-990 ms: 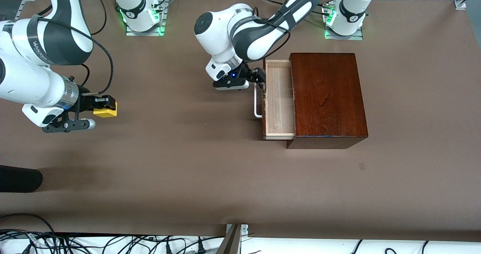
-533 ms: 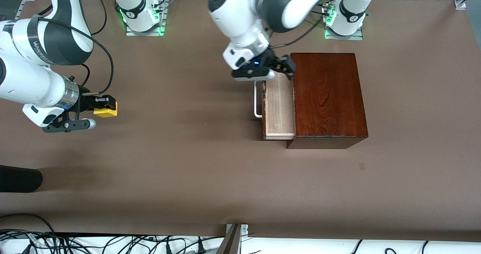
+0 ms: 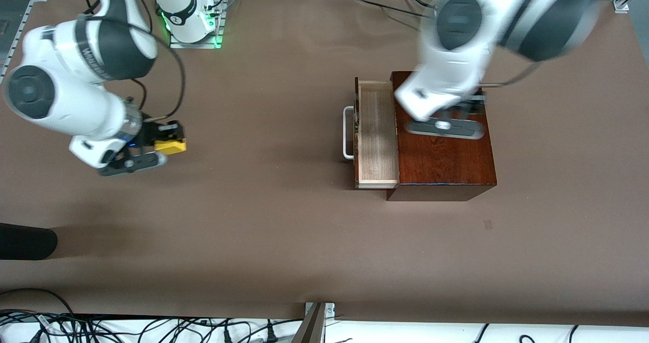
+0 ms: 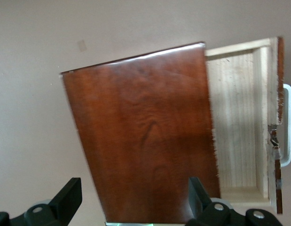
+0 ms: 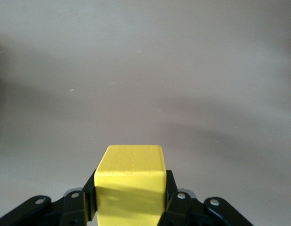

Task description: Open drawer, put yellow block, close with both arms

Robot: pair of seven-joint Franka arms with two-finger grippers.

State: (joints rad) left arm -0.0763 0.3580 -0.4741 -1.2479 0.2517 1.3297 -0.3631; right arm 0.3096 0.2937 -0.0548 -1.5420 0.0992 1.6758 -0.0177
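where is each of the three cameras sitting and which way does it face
Front view: high across the table, facing both bases; shows both arms, the right gripper and the box.
Left wrist view: looks down on the box and open drawer; left gripper fingers spread.
Right wrist view: looks along the fingers shut on the block.
Shared: the front and left wrist views both show the drawer.

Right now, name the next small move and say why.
Probably carry the yellow block, clamped in the right gripper, across toward the drawer: the tray stands open and empty, and the left gripper is up over the wooden box, fingers open.
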